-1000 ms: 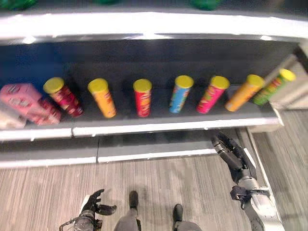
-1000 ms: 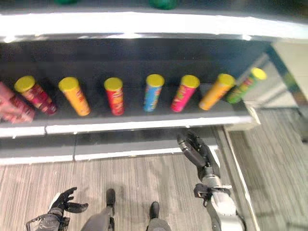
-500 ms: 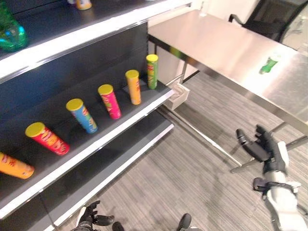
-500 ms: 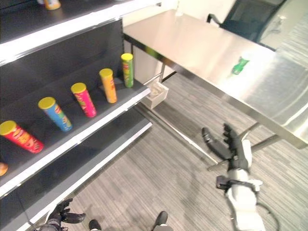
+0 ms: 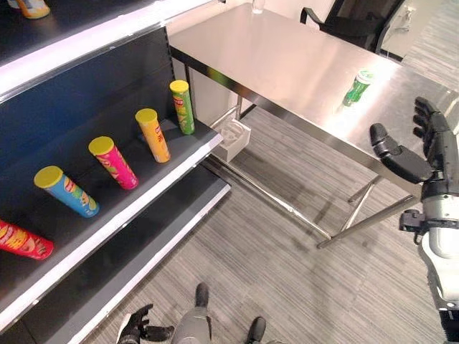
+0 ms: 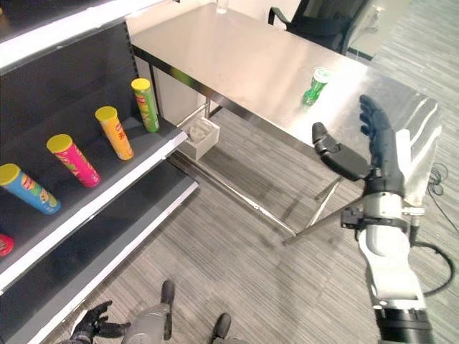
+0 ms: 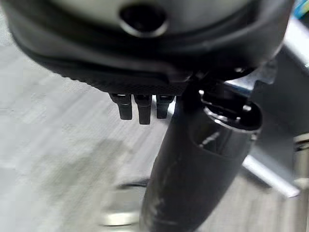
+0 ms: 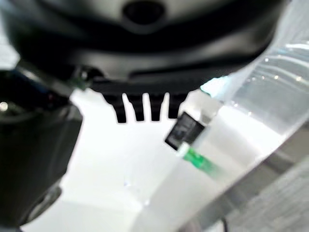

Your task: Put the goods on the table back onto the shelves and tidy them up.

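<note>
A green bottle (image 5: 356, 87) stands on the steel table (image 5: 287, 57) near its right end; it also shows as a green streak, the bottle (image 8: 197, 158), past my right hand's fingers (image 8: 140, 110). My right hand (image 6: 373, 154) is raised in front of the table's near edge, short of the bottle, fingers straight and thumb spread, holding nothing. My left hand (image 5: 136, 331) hangs low by the floor, relaxed and empty. On the dark shelf (image 5: 143, 190) at left stand chip cans: green (image 5: 182, 106), orange (image 5: 153, 135), pink (image 5: 112, 162), blue (image 5: 66, 191), red (image 5: 21, 241).
A black chair (image 5: 344, 18) stands behind the table. A small white box (image 5: 233, 136) sits on the floor between the shelf's end and the table legs. A lower shelf board (image 5: 154, 251) juts out over the grey carpet (image 5: 287, 287).
The camera has swung right, from the shelf front to the table. My right hand has risen to table height with its fingers spread. The left hand stays low.
</note>
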Available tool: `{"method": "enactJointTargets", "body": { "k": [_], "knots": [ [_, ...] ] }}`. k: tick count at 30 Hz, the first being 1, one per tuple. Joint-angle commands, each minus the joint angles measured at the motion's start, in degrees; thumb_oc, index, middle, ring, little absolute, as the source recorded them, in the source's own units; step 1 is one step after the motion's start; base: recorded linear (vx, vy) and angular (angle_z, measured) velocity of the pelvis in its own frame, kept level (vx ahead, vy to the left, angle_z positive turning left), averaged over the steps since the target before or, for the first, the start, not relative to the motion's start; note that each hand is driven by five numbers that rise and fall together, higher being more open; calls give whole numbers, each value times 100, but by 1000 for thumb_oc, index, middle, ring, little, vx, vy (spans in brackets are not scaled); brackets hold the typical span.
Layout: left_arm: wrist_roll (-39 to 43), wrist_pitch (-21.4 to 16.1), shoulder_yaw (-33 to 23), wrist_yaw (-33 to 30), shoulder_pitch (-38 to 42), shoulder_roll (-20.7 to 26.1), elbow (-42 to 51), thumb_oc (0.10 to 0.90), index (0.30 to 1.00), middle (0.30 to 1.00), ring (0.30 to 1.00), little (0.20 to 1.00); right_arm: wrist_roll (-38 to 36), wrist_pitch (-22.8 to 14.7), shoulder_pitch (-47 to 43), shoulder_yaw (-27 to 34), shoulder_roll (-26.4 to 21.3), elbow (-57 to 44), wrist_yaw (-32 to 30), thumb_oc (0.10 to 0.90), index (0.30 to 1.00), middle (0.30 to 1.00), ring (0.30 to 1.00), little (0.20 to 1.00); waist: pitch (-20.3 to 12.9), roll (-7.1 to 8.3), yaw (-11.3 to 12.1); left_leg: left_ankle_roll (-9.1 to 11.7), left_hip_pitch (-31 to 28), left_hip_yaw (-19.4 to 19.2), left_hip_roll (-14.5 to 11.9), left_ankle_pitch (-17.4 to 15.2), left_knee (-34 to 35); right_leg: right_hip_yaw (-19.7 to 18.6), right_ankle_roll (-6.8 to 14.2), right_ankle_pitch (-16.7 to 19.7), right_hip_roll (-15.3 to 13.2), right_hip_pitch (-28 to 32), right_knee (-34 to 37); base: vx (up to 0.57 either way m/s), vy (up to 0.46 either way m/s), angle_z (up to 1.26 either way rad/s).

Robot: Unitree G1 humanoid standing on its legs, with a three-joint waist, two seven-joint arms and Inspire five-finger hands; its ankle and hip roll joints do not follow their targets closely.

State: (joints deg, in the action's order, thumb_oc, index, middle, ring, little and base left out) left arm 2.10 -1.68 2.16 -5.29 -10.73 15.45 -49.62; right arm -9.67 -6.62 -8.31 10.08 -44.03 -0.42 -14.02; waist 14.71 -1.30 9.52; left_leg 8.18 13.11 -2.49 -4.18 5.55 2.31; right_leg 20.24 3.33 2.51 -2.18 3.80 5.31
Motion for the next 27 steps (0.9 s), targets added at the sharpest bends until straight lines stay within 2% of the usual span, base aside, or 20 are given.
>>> {"method": "enactJointTargets", "body": {
  "k": [1, 3, 6, 8, 9, 11, 12, 13, 14, 15, 16, 17, 18, 19, 21, 22, 23, 24, 27],
  "knots": [
    [-104, -199, -150, -95, 138, 409, 312, 800, 900, 900, 900, 900, 84, -626, -1003, 166, -170, -411, -379, 800, 900, 900, 900, 900, -157, 151, 197, -248, 92, -678, 185, 238, 154, 51, 342, -925, 334, 369, -31, 249, 97, 6],
    [-133, -166, -168, -104, 89, 377, 310, 800, 900, 900, 900, 900, 180, -609, -1053, 156, -200, -450, -422, 800, 900, 900, 900, 900, -236, 159, 165, -290, -86, -658, 223, 375, 147, 5, 328, -1010, 340, 497, -31, 282, 120, 22],
    [-117, -127, -121, -133, 66, 404, 268, 800, 900, 900, 900, 900, 268, -570, -1281, 23, -244, -364, -460, 800, 900, 900, 900, 900, -358, 364, 183, -397, -246, -734, 263, 233, -32, -49, 315, -1054, 204, 669, -73, 246, 87, -23],
    [-77, -106, -108, -147, 87, 438, 276, 800, 900, 900, 900, 900, 391, -537, -1425, -39, -243, -283, -537, 800, 900, 900, 900, 900, -396, 456, 217, -590, -475, -876, 322, 11, -83, -72, 379, -1169, 11, 646, -633, 241, 125, -40],
    [-84, -88, -92, -163, 116, 458, 251, 800, 900, 900, 900, 900, 431, -505, -1458, -17, -215, -278, -547, 800, 900, 900, 900, 900, -397, 486, 204, -659, -622, -908, 342, -109, -86, -24, 478, -1190, -115, 559, -1057, 207, 128, -35],
    [-41, -58, -67, -212, 223, 517, 264, 800, 900, 900, 900, 900, 456, -455, -1509, 101, -186, -388, -569, 800, 900, 900, 900, 900, -311, 439, 81, -834, -816, -877, 356, -298, -148, 30, 768, -1002, -462, 30, -2287, 136, 124, -43],
    [-41, -58, -66, -212, 224, 517, 263, 800, 900, 900, 900, 900, 456, -454, -1508, 102, -186, -388, -569, 800, 900, 900, 900, 900, -320, 440, 82, -835, -803, -878, 356, -297, -151, 28, 767, -1004, -463, 13, -2296, 47, 124, -22],
    [-7, -69, -21, -253, 279, 557, 299, 800, 900, 900, 900, 900, 466, -475, -1584, 130, -188, -371, -630, 800, 900, 900, 900, 900, -250, 390, -5, -896, -914, -850, 365, -350, -152, 25, 882, -844, -594, -275, -2915, 63, 126, 5],
    [9, -68, 18, -287, 316, 602, 400, 800, 900, 900, 900, 900, 523, -471, -1658, 152, -258, -379, -668, 800, 900, 900, 900, 900, -216, 326, -87, -939, -1097, -818, 348, -437, -69, 135, 942, -652, -891, -540, -3330, 63, 128, 7],
    [9, -65, 18, -288, 318, 598, 402, 800, 900, 900, 900, 900, 524, -471, -1664, 149, -262, -376, -669, 800, 900, 900, 900, 900, -207, 341, -100, -948, -1106, -810, 377, -428, -53, 136, 952, -681, -928, -556, -3385, 93, 51, 11],
    [-6, -72, 31, -298, 362, 617, 392, 800, 900, 900, 900, 900, 525, -480, -1660, 183, -300, -396, -673, 800, 900, 900, 900, 900, -222, 346, -91, -936, -1147, -786, 371, -474, -23, 219, 879, -698, -1092, -567, -3191, 141, -112, 21],
    [-15, -103, 94, -309, 472, 651, 375, 800, 900, 900, 900, 900, 440, -498, -1617, 311, -444, -363, -674, 800, 900, 900, 900, 900, -245, 346, -127, -851, -1191, -614, 332, -587, 12, 304, 765, -746, -1359, -530, -2488, 222, -249, 28],
    [-76, -103, 213, -283, 568, 675, 336, 800, 900, 900, 900, 900, 346, -492, -1592, 390, -624, -243, -709, 800, 900, 900, 900, 900, -296, 377, -198, -769, -1161, -463, 316, -667, -28, 218, 808, -358, -1505, -493, -1461, 262, -306, 49],
    [-133, -103, 256, -255, 603, 685, 292, 800, 900, 900, 900, 900, 311, -473, -1521, 461, -692, -199, -712, 800, 900, 900, 900, 900, -319, 407, -255, -733, -1213, -382, 304, -732, -12, 35, 870, -141, -1545, -546, -1003, 240, -267, 54],
    [-185, -96, 223, -216, 605, 704, 296, 800, 900, 900, 900, 900, 293, -412, -1344, 595, -763, -152, -708, 800, 900, 900, 900, 900, -324, 416, -370, -664, -1372, -269, 214, -812, 34, -180, 1020, 272, -1701, -859, -598, 300, -223, 57],
    [-240, -86, 186, -181, 539, 731, 291, 800, 900, 900, 900, 900, 325, -344, -1178, 647, -791, -104, -658, 800, 900, 900, 900, 900, -333, 445, -429, -589, -1538, -249, 117, -876, 92, -188, 1128, 550, -1721, -951, -387, 341, -258, 67],
    [-237, -89, 171, -176, 526, 734, 292, 800, 900, 900, 900, 900, 334, -321, -1105, 681, -813, -71, -637, 800, 900, 900, 900, 900, -319, 480, -457, -560, -1614, -220, 84, -901, 110, -213, 1162, 677, -1695, -960, -353, 313, -277, 60],
    [-239, -89, 188, -168, 530, 750, 294, 800, 900, 900, 900, 900, 319, -295, -1095, 678, -861, 27, -642, 800, 900, 900, 900, 900, -306, 539, -459, -522, -1666, -197, 67, -930, 116, -196, 1167, 766, -1647, -914, -263, 218, -210, 65],
    [-279, -81, 206, -124, 459, 742, 302, 800, 900, 900, 900, 900, 291, -225, -1006, 745, -894, 198, -593, 800, 900, 900, 900, 900, -380, 730, -459, -412, -1833, -154, 9, -1018, 155, -179, 1167, 718, -1521, -696, -119, 235, -244, 36]
  ]
}}
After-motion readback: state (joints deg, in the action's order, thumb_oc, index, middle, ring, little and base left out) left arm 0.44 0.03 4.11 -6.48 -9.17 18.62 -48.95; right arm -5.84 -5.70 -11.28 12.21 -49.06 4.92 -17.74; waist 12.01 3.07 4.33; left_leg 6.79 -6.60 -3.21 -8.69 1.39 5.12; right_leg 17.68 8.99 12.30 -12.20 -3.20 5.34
